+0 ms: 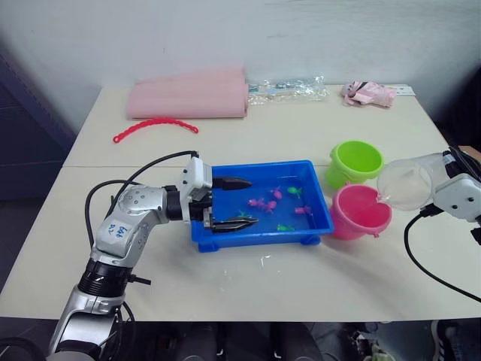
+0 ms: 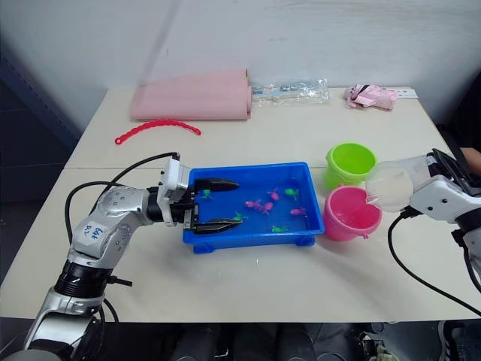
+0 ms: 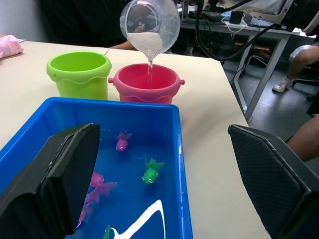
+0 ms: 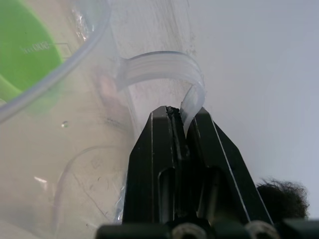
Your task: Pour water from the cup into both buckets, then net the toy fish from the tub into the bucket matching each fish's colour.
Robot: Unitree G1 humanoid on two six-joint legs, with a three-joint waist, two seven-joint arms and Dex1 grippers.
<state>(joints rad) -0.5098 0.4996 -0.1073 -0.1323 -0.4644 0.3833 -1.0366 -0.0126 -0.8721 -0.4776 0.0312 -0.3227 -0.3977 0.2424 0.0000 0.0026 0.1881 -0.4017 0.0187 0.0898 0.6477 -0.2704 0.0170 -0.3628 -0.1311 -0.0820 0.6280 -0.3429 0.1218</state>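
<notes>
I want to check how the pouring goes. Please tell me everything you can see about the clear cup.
The cup is wide, of clear colourless plastic, with a thin band handle. The right claw is shut on that handle and holds the cup in the air, tipped on its side with its mouth toward the pink bucket. A thin stream of water falls from its lip into that bucket, and some water remains inside. The green bucket stands just behind. The cup touches nothing but the claw.

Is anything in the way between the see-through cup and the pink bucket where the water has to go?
No, nothing visible is. The right gripper holds the cup tipped just above the pink bucket, and a thin stream of water falls straight into its open top. The green bucket stands beside it, out of the way.
</notes>
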